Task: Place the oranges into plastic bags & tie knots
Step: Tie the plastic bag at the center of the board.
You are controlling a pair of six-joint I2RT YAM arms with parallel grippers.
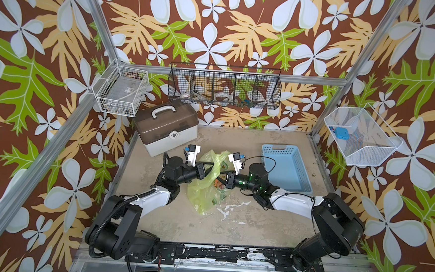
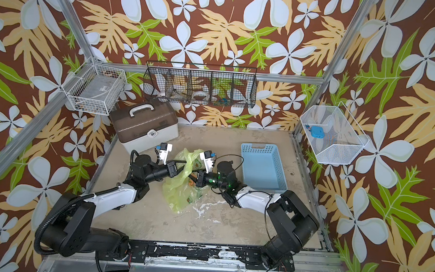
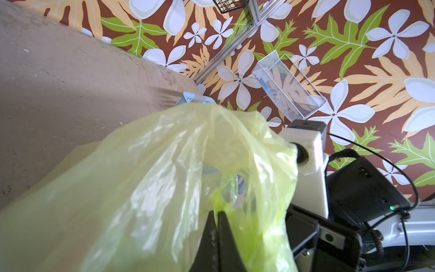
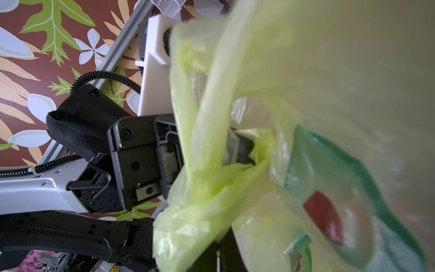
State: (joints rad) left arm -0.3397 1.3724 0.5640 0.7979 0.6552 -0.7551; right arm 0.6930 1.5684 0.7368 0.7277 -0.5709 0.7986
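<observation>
The yellow-green plastic bag (image 1: 205,195) (image 2: 179,194) lies crumpled mid-table, its top lifted between both arms. My left gripper (image 1: 212,167) (image 2: 184,165) reaches in from the left, and in the left wrist view it (image 3: 217,213) is shut on a bunched strip of the bag (image 3: 153,183). My right gripper (image 1: 221,177) (image 2: 192,175) comes from the right, and in the right wrist view it (image 4: 220,245) is shut on a twisted handle of the bag (image 4: 211,188). The left fingers (image 4: 243,150) show there, wrapped in plastic. The oranges are hidden.
A light-blue slotted basket (image 1: 285,169) stands right of the arms. A brown-lidded box (image 1: 165,128) with a white handle sits at the back left. Wire baskets hang on the walls: black (image 1: 224,86), white left (image 1: 120,92), white right (image 1: 361,136).
</observation>
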